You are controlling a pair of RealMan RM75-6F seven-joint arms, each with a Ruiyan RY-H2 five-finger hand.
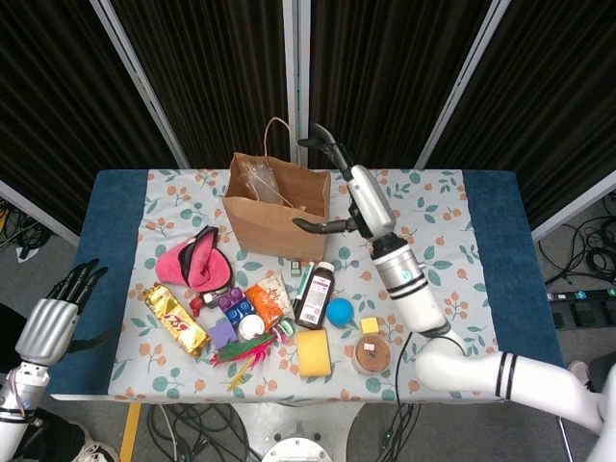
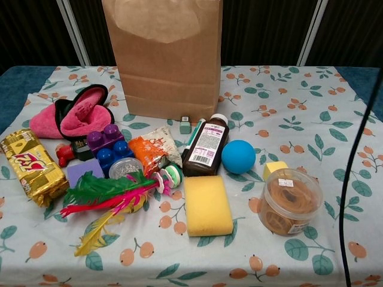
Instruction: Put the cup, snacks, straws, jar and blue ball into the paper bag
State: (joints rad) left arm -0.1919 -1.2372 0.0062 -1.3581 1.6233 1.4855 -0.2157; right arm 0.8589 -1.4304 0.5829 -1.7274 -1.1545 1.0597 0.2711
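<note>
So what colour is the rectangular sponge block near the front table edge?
Yellow. The rectangular sponge block shows best in the chest view, just in front of the brown bottle.

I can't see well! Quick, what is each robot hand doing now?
Left hand: open, holding nothing.
Right hand: open, holding nothing, beside the paper bag.

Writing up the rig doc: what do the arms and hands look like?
Right arm: glossy white and silver segments, black bands near the elbow, thin black cable alongside. Right hand: silver back, slim black fingers. Left hand: silver-grey shell, black fingers, on a white and silver wrist.
</note>
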